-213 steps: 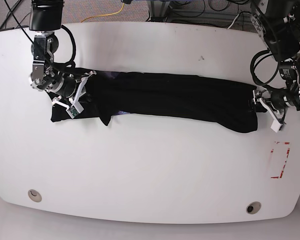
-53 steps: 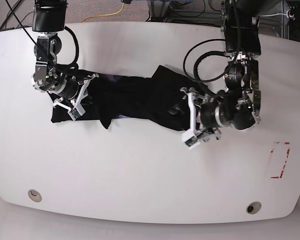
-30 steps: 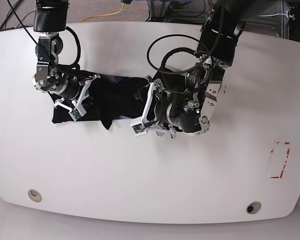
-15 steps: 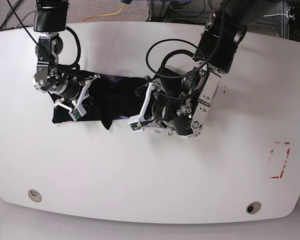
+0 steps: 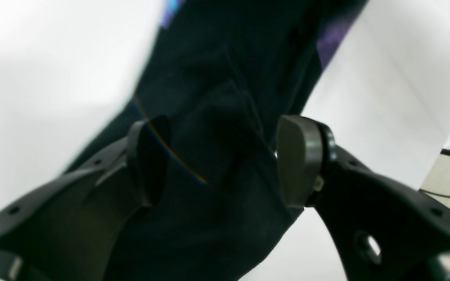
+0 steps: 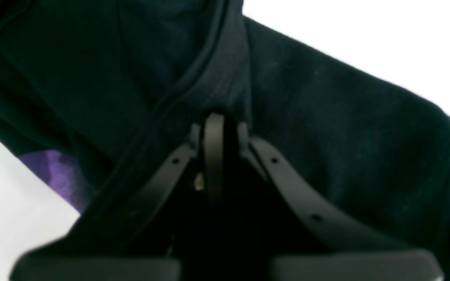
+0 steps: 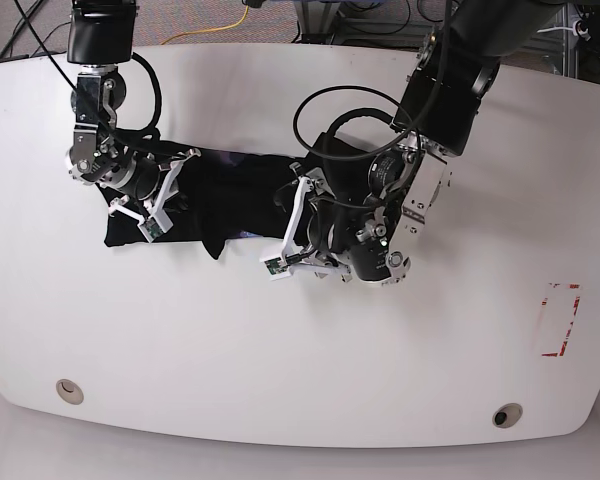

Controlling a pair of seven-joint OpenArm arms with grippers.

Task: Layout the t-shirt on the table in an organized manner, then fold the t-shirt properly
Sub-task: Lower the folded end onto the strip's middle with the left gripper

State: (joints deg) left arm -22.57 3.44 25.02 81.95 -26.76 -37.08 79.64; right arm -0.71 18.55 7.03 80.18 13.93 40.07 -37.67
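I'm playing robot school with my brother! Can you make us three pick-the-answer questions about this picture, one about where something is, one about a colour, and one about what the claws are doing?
1. Where is the red tape mark on the table?
A. near the base view's right edge
B. under the shirt
C. beside the left grommet hole

2. What colour is the t-shirt?
A. white
B. black
C. yellow

3. How are the two grippers?
A. both open
B. both shut
C. left gripper open, right gripper shut on the t-shirt

Answers:
1 A, the red corners sit on bare white tabletop far from the cloth.
2 B, the fabric is dark in every view.
3 C, the left wrist view shows a wide gap between the pads; the right wrist view shows the fingers pinched together in the fabric.
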